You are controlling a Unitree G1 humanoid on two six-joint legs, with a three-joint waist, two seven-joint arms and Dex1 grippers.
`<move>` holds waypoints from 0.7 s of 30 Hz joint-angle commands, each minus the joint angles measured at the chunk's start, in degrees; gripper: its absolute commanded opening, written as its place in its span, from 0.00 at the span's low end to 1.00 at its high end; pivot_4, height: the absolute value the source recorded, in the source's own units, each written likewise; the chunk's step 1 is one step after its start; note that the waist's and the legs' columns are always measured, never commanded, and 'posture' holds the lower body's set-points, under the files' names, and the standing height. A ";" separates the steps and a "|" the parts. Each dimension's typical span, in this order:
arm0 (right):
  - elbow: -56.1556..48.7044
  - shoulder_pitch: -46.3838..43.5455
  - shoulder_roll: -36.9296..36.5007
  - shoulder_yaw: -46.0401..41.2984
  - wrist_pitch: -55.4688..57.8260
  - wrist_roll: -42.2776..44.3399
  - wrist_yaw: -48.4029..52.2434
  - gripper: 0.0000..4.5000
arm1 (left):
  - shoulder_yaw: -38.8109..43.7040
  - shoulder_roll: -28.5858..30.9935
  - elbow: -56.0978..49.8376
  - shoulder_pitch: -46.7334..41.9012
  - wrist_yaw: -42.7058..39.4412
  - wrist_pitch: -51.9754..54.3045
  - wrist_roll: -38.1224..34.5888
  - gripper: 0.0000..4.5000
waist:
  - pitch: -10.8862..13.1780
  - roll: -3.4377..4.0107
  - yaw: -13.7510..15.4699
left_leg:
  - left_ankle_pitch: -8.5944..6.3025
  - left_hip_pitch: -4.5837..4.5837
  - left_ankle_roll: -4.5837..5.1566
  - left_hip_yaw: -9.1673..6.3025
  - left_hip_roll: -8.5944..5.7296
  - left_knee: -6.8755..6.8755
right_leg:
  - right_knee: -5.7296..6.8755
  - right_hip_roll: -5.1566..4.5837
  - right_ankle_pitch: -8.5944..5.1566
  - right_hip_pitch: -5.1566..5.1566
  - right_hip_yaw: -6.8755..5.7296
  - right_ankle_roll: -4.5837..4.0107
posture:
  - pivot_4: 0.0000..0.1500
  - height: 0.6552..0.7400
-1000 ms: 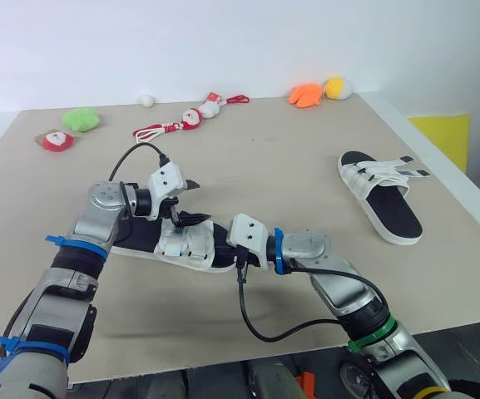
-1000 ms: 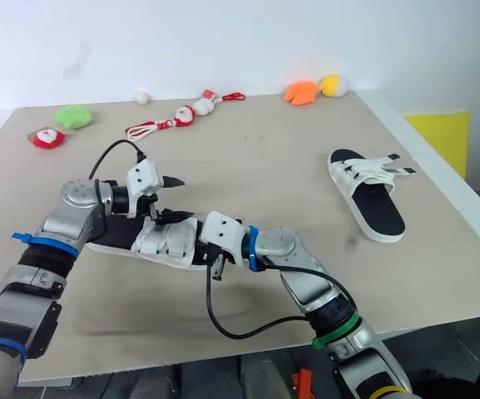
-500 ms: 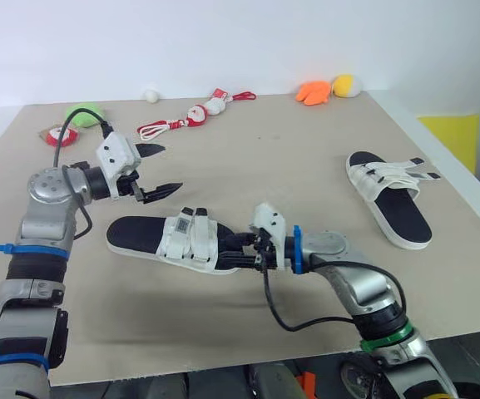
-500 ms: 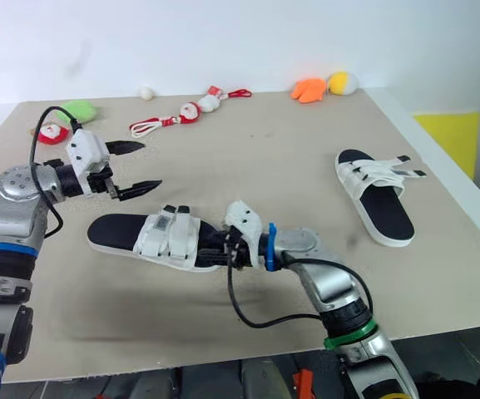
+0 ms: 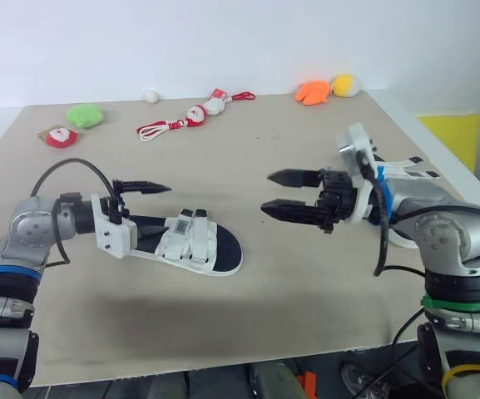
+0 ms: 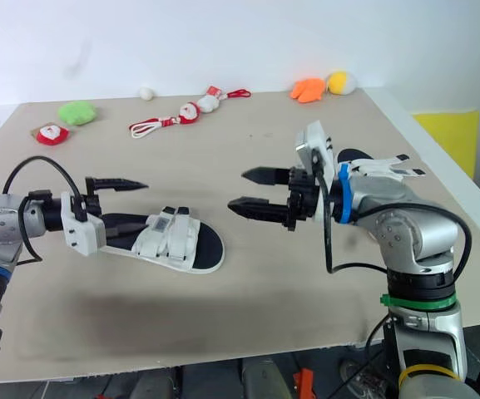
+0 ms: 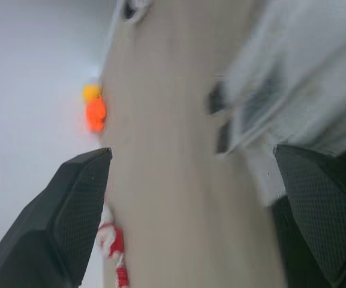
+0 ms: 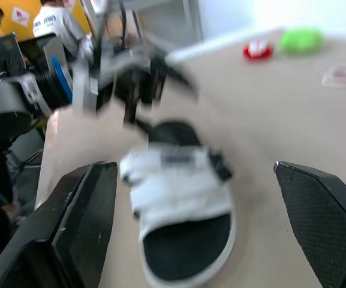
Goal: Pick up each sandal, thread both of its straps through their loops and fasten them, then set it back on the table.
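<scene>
Now the near sandal [image 5: 191, 244] lies flat on the table [image 5: 289, 287], at about 8 o'clock from the middle, and nothing holds it. A moment ago the right gripper [image 5: 266, 192] was down at the toe of this sandal. It has let go and swung up and away, and it now hangs in the air near the middle of the table with its two fingers spread wide and nothing between them. The left gripper [image 5: 152, 206] has risen a little, just at the heel end of the sandal at 9 o'clock. Its fingers are spread apart too and they pinch nothing. Both white straps sit flat across the near sandal, so this one looks almost done, I think. The far sandal [image 5: 408, 169] is well apart at about 3 o'clock, partly behind the right arm, and its straps stick out loose. The near one probably comes next again, with the left gripper closing at its heel end, though the right gripper is already closer to the far one. The little toys, like the green plush [image 5: 82, 115] and the orange toy [image 5: 310, 91], sit along the far edge from 11 to 1 o'clock, out of the way.
</scene>
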 commanded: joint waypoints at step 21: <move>-6.96 -2.64 -5.29 1.78 -3.21 3.01 -1.69 1.00 | -11.18 -6.25 4.68 -3.12 5.10 -0.66 -0.39 0.49 | 0.04 0.10 0.90 | -0.09 -0.07 0.13 0.02 -0.03 0.05 | 0.00 -0.03 -0.05 0.00 0.00 0.09 | 1.00 1.00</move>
